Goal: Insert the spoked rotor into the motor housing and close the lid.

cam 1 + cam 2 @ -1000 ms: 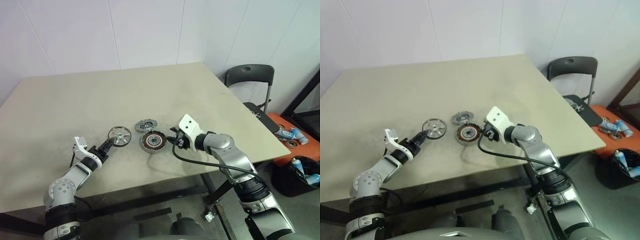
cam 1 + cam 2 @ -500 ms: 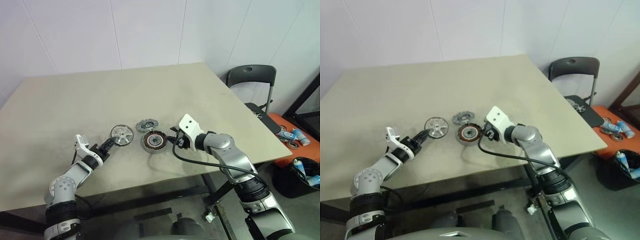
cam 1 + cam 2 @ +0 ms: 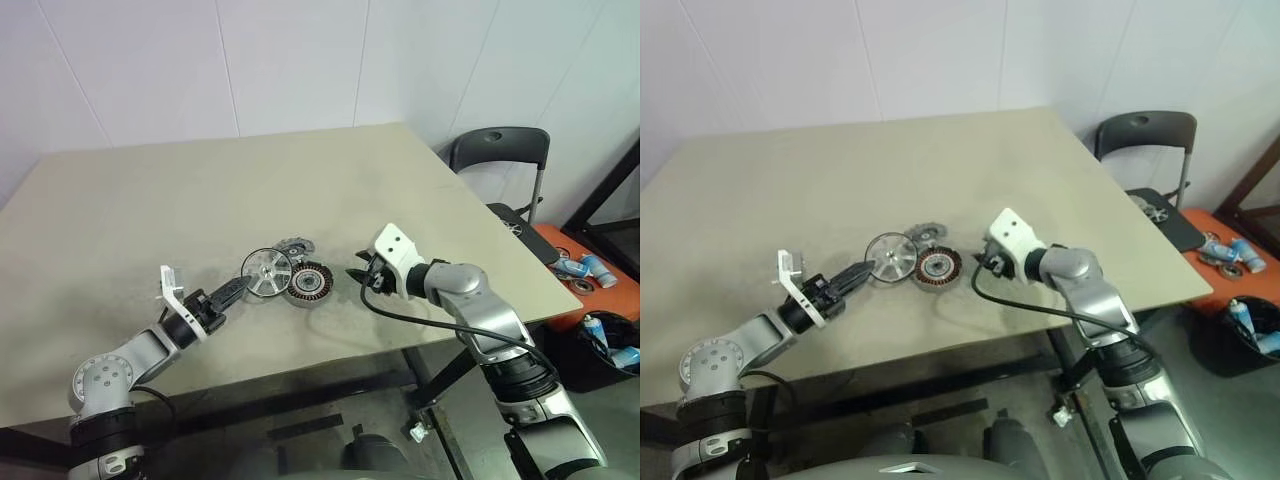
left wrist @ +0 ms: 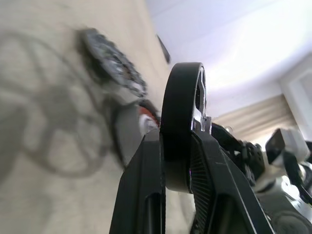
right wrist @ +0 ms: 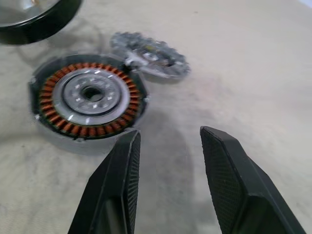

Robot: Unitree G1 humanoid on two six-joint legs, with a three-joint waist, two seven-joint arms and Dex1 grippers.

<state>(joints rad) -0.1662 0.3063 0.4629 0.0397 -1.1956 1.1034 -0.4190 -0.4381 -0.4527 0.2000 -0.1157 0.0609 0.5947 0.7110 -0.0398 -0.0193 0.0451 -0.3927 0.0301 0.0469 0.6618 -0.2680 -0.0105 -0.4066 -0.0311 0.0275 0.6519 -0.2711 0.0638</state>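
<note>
The spoked rotor [image 3: 266,273] stands in front of the lid [image 3: 297,244], hiding its left part. In the left wrist view the rotor's lower rim is hidden between the left tool [image 4: 176,161] fingers, and the motor housing [image 4: 113,62] behind is blurred. In the right wrist view the rotor is cut off by the edge.

Left claw [image 3: 238,289] lifted spoked rotor [image 3: 266,273] off table [image 3: 120,220], carried it right, now held roughly flat just beside motor housing [image 3: 309,283], partly covering lid [image 3: 297,245]. Right claw [image 3: 362,279] backed off from housing, gap there now. Rotor looks airborne, hard to be sure.
</note>
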